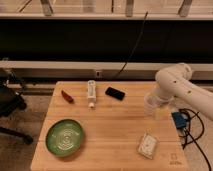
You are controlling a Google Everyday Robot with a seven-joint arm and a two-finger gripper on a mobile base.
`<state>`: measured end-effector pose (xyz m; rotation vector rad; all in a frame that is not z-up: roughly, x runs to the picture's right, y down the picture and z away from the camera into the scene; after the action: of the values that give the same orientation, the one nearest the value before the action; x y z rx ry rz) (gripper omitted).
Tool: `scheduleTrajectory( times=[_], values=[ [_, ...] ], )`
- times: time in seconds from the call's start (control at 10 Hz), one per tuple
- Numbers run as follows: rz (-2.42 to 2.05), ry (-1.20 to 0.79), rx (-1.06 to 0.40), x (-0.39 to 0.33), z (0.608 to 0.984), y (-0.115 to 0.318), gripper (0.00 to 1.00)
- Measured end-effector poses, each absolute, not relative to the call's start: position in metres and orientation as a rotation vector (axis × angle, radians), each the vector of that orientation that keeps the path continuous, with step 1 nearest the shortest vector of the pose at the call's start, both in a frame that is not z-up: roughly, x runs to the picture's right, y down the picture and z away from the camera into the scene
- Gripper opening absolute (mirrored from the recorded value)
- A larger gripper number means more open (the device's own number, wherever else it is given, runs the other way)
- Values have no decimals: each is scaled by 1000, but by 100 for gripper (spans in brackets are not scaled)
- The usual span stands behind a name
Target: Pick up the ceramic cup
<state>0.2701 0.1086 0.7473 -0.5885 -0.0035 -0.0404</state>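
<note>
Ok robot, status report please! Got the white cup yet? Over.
Gripper open, coming down above the ceramic cup, right side of the table. Cup on the table, not lifted. Nothing in the way. Over.

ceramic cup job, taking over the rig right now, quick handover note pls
gripper: open, above the ceramic cup near the right edge of the table, partly hidden under the arm.
ceramic cup: standing on the table, not lifted.
under way: the reach down to the cup.
left: close on the cup, then lift it.
</note>
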Motion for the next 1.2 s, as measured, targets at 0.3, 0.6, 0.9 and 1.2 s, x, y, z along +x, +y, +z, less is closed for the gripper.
scheduleTrajectory(
  times=[0.3,0.6,0.9,1.2],
  values=[
    [-54,-6,-593,270,762,123,80],
    [-65,-9,-594,271,762,122,80],
    [-76,-8,-603,271,771,132,80],
    [-91,-11,-608,272,772,134,80]
  ],
)
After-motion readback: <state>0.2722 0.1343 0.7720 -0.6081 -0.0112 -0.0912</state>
